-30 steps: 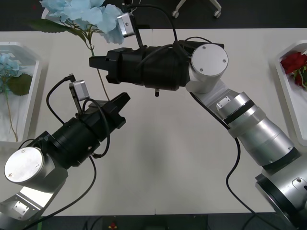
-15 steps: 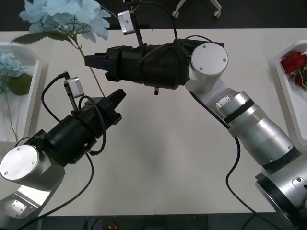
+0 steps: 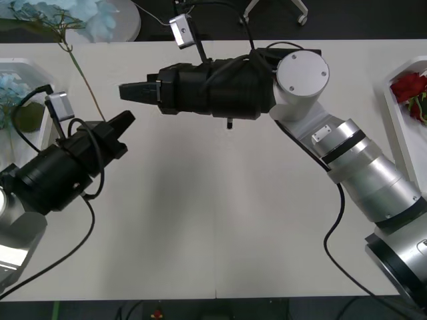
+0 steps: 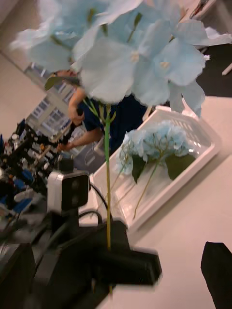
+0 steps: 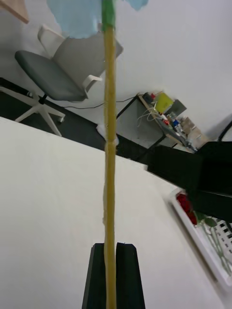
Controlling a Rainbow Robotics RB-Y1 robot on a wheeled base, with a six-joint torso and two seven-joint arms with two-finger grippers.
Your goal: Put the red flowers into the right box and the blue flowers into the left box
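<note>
My left gripper (image 3: 125, 124) (image 5: 114, 270) is shut on the low end of a blue flower's green stem (image 3: 81, 75) (image 5: 110, 145). The pale blue head (image 3: 63, 13) (image 4: 130, 48) reaches past the table's far left edge. My right gripper (image 3: 127, 91) hovers open just right of the stem, apart from it. The right wrist view looks down on the left gripper (image 4: 123, 264) pinching the stem. The left box (image 3: 48, 87) (image 4: 205, 147) holds another blue flower (image 3: 10, 90) (image 4: 154, 140). Red flowers (image 3: 408, 87) (image 5: 186, 203) lie in the right box (image 3: 399, 123) (image 5: 212, 253).
The white table (image 3: 220, 213) stretches between the two boxes, with the right arm (image 3: 360, 167) crossing it from the near right. Office chairs (image 5: 53, 77) and a cluttered desk stand on the dark floor beyond the far edge.
My left gripper has pulled back to the left with the blue flower, and the stem has left the right gripper. The right gripper stays near the table's far middle.
</note>
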